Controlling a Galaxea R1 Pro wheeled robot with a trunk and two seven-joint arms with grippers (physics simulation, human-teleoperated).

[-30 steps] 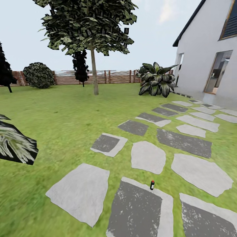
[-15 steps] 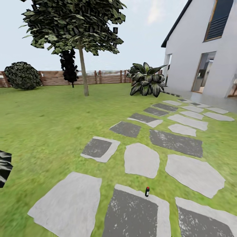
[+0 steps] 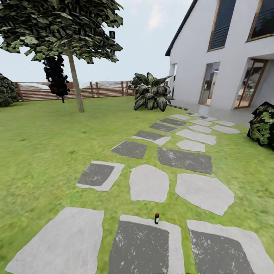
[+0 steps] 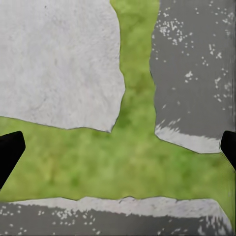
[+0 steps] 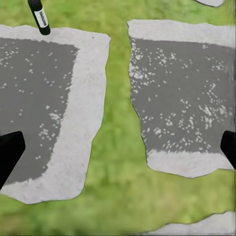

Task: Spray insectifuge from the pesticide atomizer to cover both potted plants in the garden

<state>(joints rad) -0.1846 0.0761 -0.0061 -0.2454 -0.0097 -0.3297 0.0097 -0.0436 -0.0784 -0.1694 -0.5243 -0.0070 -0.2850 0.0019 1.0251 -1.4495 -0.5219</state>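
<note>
Both grippers hang with black fingertips spread wide, gripping nothing: the left gripper (image 4: 118, 147) over grass between paving slabs, the right gripper (image 5: 118, 147) over the same path. The slim dark spray bottle with a white label (image 5: 39, 17) stands upright on the far edge of the dark grey mottled paving slab (image 3: 139, 247), well apart from both grippers.

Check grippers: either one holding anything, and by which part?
Nothing held. The left gripper and right gripper are both open over paving and grass. The spray bottle stands untouched at the edge of a dark paving stone.
</note>
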